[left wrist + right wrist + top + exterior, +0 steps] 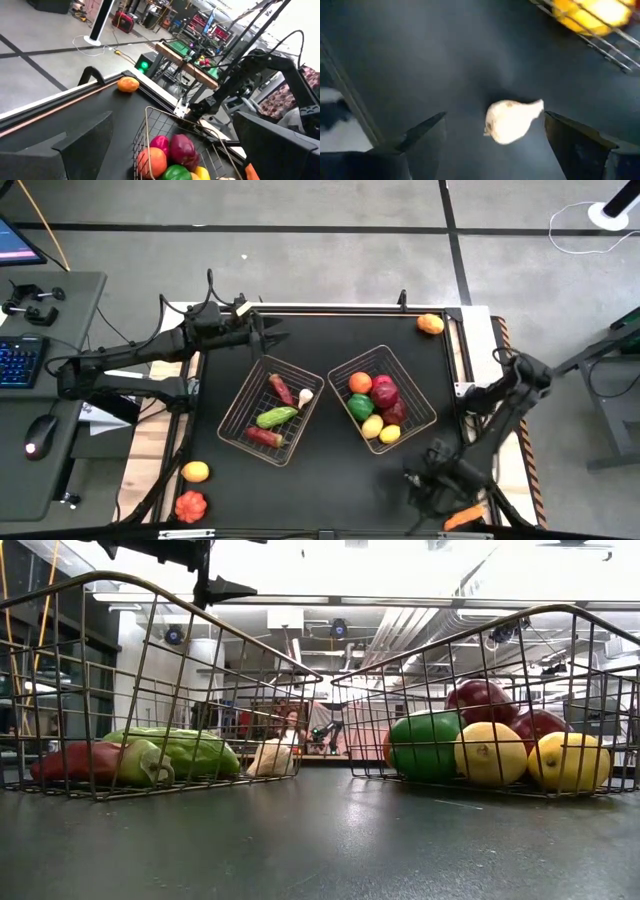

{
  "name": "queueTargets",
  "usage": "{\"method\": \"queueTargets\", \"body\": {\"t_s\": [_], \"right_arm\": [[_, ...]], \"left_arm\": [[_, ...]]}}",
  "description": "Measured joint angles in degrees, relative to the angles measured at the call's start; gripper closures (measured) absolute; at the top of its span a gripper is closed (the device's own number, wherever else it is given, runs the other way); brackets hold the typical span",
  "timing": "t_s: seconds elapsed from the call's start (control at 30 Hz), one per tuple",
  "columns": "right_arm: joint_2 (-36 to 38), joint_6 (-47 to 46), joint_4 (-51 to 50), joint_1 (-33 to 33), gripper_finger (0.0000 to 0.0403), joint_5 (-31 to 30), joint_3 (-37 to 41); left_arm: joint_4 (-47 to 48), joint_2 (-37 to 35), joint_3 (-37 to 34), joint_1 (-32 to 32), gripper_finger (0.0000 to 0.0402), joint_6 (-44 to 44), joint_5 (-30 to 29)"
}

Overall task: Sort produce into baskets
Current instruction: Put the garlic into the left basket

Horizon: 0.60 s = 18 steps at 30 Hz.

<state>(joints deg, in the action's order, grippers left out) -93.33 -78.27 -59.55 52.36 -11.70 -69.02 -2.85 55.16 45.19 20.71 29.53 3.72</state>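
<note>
Two dark jointed arms, black cables looped along them, each ending in flat black wedge-shaped fingers (427,135).

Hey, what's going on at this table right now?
A two-armed robot is sorting toy produce into two copper wire-mesh baskets. The left basket holds vegetables such as a green pepper; the right basket holds fruit, including a yellow lemon. The right gripper hovers open over a white garlic bulb lying on the black table, not yet gripped. The left gripper waits open beyond the left basket. An orange fruit and a red tomato lie loose.
</note>
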Motion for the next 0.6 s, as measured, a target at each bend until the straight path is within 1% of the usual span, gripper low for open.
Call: {"method": "queueTargets", "body": {"t_s": [0.07, 0.17, 0.33, 0.37, 0.4, 0.6], "right_arm": [[1.82, -5.98, -0.81, 2.58, 0.0082, -1.86, 0.80], [3.22, -19.49, -1.14, 6.52, 0.0082, -2.26, 3.39], [5.06, -47.16, 4.61, 10.99, 0.0082, -1.84, 9.23], [5.38, -49.84, 6.19, 11.27, 0.0082, -1.82, 10.14], [5.65, -50.32, 7.32, 11.21, 0.0082, -1.63, 10.72], [5.70, -50.24, 8.66, 7.40, 0.0082, -1.46, 11.85]], "left_arm": [[0.13, 0.01, 0.02, 0.00, 0.0004, 0.42, -0.03], [1.17, 0.00, 0.02, 0.00, 0.0004, 0.77, -0.07], [4.14, 0.02, 0.02, -0.09, 0.0004, 3.93, -1.91], [4.85, 0.02, 0.02, -0.11, 0.0004, 4.35, -2.43], [5.47, 0.02, 0.02, -0.11, 0.0004, 4.64, -2.70], [6.67, 0.02, 0.00, -0.13, 0.0004, 6.04, -2.95]]}}
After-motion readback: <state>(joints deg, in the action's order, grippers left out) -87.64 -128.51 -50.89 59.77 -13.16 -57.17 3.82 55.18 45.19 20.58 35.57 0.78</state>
